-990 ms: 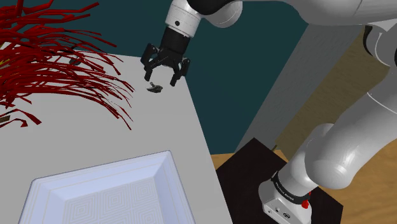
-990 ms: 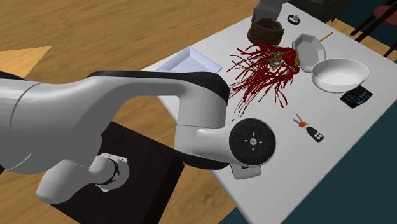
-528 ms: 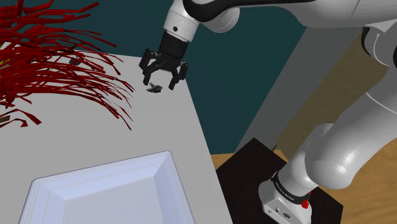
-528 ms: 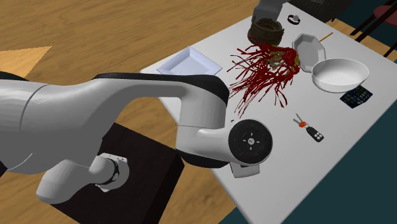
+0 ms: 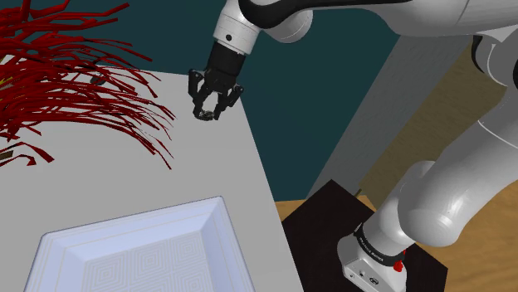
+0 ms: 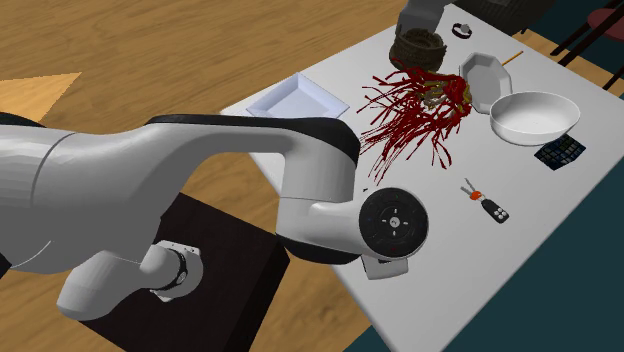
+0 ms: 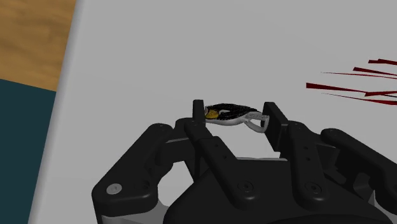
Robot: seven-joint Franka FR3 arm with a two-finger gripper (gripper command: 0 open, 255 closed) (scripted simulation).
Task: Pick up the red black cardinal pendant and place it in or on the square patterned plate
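– Pendant [image 7: 226, 112]: where is it found?
– On the table [image 5: 212, 174], by the far corner's edge, seemingly clasped between the narrowed fingers of the gripper [image 7: 235, 119]. It is not lifted yet.
– What is left?
– The carry to the plate [image 5: 137, 222]. Bare tabletop is offered between, with red fronds [image 5: 50, 75] alongside.

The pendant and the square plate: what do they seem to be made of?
Pendant: it looks like metal, a pale grey glossy band with a loop, plus a black beaded-looking part and a small yellow spot; the black part's material is unclear. Square plate: plain white, matte, with a raised geometric pattern in its floor; perhaps ceramic or plastic, the look leaves it open.
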